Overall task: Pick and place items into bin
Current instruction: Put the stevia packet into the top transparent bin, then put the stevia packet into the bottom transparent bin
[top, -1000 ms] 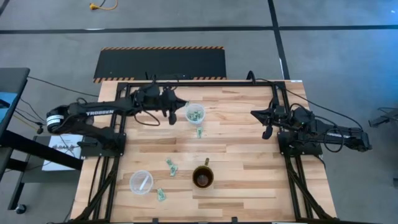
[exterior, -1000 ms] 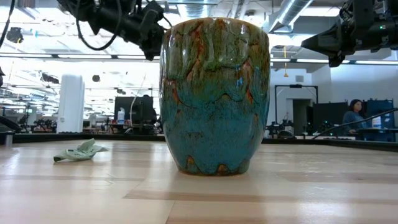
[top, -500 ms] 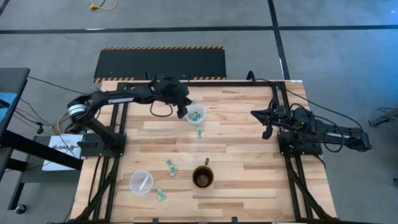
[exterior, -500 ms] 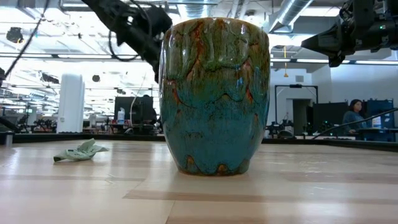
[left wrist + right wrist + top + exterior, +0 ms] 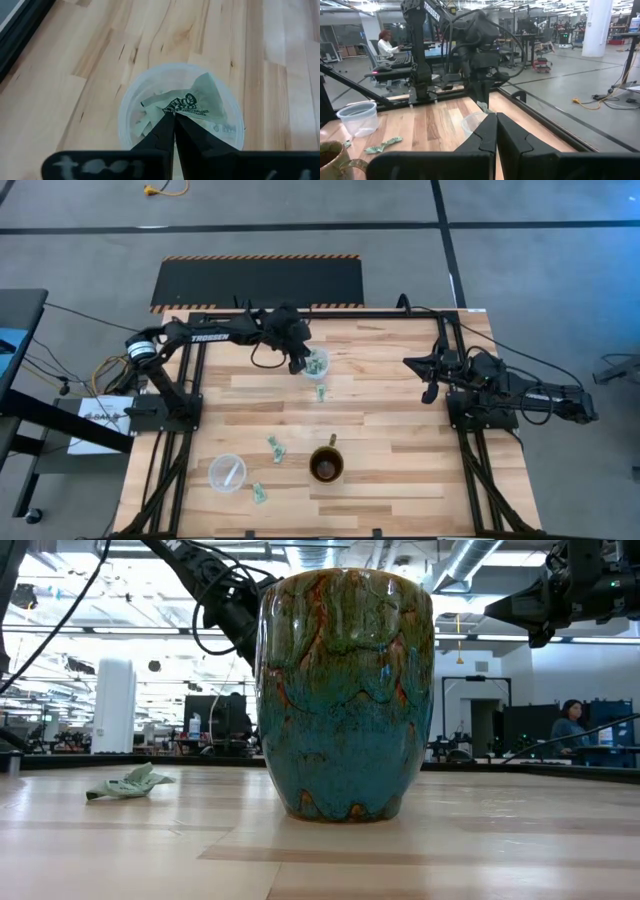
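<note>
My left gripper (image 5: 174,114) hangs over a clear plastic cup (image 5: 131,112) near the table's far edge and is shut on a pale green-and-white wrapper (image 5: 197,102). More wrappers lie inside that cup (image 5: 315,363). Three others lie flat on the wood: one just near the cup (image 5: 320,392), one mid-table (image 5: 273,446), one by the near edge (image 5: 258,493). My right gripper (image 5: 496,116) is shut and waits above the table's right side (image 5: 428,392). My left gripper pinches the wrapper by its printed edge (image 5: 181,106) between the two fingertips, from above, pointing down. The wrapper hangs below the fingers (image 5: 482,106) over the cup's mouth; whether it touches the pieces inside cannot be told.
A blue-green and brown glazed mug (image 5: 326,465) stands toward the near edge and fills the low view (image 5: 345,690). A second clear cup (image 5: 227,472) stands near-left. Black frame rails (image 5: 455,380) run along both sides. Bare wood lies between mug and right arm.
My left arm has swung toward the table's right and stretched out, carrying its gripper from left of the clear cup to over its mouth. The right arm has kept still.
</note>
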{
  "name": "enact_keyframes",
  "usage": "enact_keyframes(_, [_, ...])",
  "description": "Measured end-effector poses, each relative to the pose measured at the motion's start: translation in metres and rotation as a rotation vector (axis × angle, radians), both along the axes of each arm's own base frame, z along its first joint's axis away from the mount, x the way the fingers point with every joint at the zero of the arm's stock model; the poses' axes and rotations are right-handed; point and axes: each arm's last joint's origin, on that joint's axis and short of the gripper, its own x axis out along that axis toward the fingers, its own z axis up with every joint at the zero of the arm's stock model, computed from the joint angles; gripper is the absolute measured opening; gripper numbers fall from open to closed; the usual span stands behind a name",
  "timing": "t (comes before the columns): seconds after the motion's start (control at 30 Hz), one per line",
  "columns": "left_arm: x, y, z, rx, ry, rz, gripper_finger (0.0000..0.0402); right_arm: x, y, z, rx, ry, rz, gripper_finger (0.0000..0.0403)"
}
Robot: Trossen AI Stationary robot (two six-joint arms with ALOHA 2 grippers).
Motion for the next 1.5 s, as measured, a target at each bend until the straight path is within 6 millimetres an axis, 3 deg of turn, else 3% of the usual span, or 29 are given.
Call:
enact_keyframes(0.33, [-0.004,-0.004,-0.004,-0.072,0.036,-0.05,0.0009,0.0,0.0,0.0,0.0,0.0,0.0,0.0])
enact_keyframes(0.63, [-0.003,-0.005,-0.003,-0.067,0.028,-0.065,0.0077,0.0,0.0,0.0,0.0,0.0,0.0,0.0])
enact_keyframes(0.77, [-0.013,-0.009,0.008,-0.125,0.028,-0.09,0.0098,0.0,0.0,0.0,0.0,0.0,0.0,0.0])
enact_keyframes(0.93, [-0.03,-0.036,0.04,-0.143,0.026,-0.125,0.0103,0.0,0.0,0.0,0.0,0.0,0.0,0.0])
enact_keyframes(1.07, [-0.05,-0.069,0.074,-0.106,0.002,-0.142,0.0102,0.0,0.0,0.0,0.0,0.0,0.0,0.0])
enact_keyframes(1.2, [-0.073,-0.105,0.095,-0.011,-0.017,-0.138,0.0102,0.0,0.0,0.0,0.0,0.0,0.0,0.0])
enact_keyframes(1.37, [-0.1,-0.135,0.093,0.033,-0.03,-0.073,0.0102,0.0,0.0,0.0,0.0,0.0,0.0,0.0])
enact_keyframes(1.5, [-0.12,-0.151,0.076,-0.002,-0.021,-0.031,0.0102,0.0,0.0,0.0,0.0,0.0,0.0,0.0])
